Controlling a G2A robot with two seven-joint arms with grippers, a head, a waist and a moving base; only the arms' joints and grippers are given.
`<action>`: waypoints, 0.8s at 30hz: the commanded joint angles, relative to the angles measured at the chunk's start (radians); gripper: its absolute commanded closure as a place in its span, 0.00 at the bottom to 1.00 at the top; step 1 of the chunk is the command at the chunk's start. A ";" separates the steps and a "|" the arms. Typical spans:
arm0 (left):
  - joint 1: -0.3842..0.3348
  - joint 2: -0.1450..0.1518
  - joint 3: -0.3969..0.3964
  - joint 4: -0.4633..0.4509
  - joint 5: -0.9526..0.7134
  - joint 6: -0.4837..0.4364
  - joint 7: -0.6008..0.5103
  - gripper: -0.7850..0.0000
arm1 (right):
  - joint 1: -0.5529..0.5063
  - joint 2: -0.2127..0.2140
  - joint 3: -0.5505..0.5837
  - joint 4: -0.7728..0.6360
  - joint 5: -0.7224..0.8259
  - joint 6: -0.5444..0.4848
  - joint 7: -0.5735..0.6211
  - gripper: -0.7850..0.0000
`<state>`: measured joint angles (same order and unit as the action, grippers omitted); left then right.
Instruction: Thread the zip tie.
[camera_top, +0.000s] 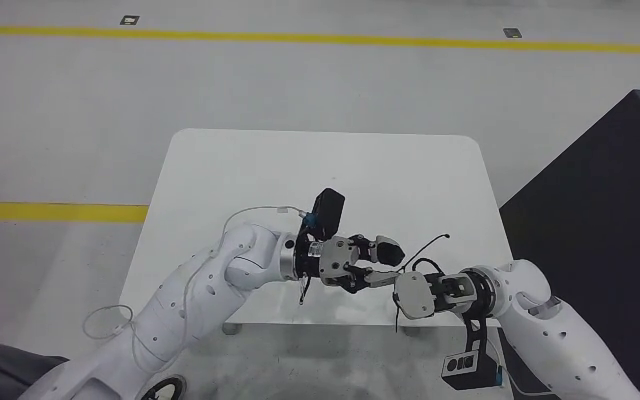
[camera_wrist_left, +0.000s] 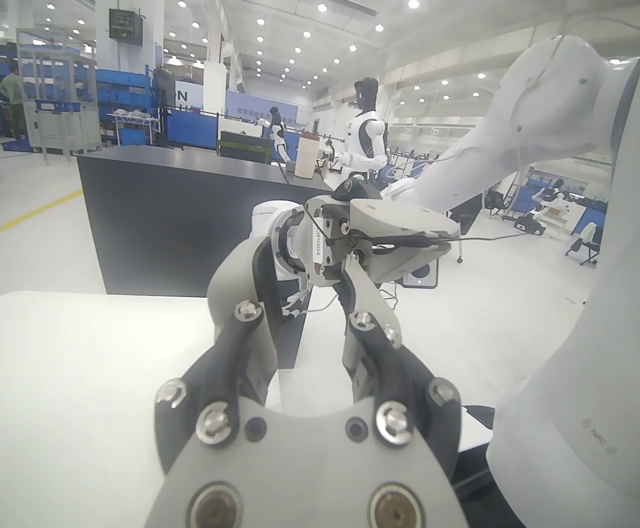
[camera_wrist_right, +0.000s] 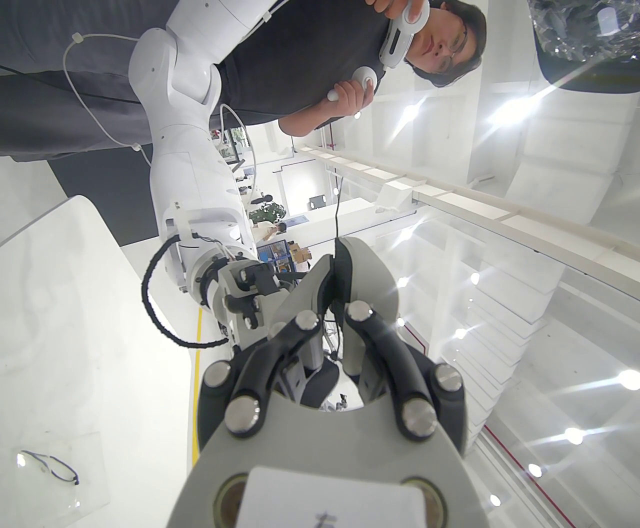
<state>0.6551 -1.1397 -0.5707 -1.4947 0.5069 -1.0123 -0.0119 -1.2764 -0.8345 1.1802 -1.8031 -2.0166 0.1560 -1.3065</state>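
Observation:
A thin black zip tie is pinched in my right gripper, which hovers above the front edge of the white table. In the right wrist view the right gripper is shut on the zip tie, whose free end sticks out past the fingertips. My left gripper faces it from the left, open, its tips close beside the right gripper. From the left wrist view, the left gripper straddles the right gripper's base, and the zip tie runs sideways beyond it.
A second black zip tie lies on a clear plastic sheet on the table. A black cabinet stands just right of the table. Most of the tabletop behind the grippers is bare.

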 joint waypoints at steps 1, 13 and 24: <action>-0.004 0.001 0.004 0.002 0.004 0.000 0.005 0.75 | 0.000 0.000 0.000 0.000 0.000 0.000 0.000 1.00; -0.023 0.007 0.027 0.000 0.030 0.000 0.038 0.80 | 0.000 0.000 0.000 0.000 0.000 0.000 0.000 1.00; -0.027 0.013 0.032 0.000 0.066 0.000 0.080 0.80 | 0.000 0.000 0.000 0.000 0.000 0.000 0.000 1.00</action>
<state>0.6293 -1.1275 -0.5391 -1.4951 0.5706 -1.0123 0.0655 -1.2764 -0.8345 1.1802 -1.8031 -2.0166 0.1560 -1.3065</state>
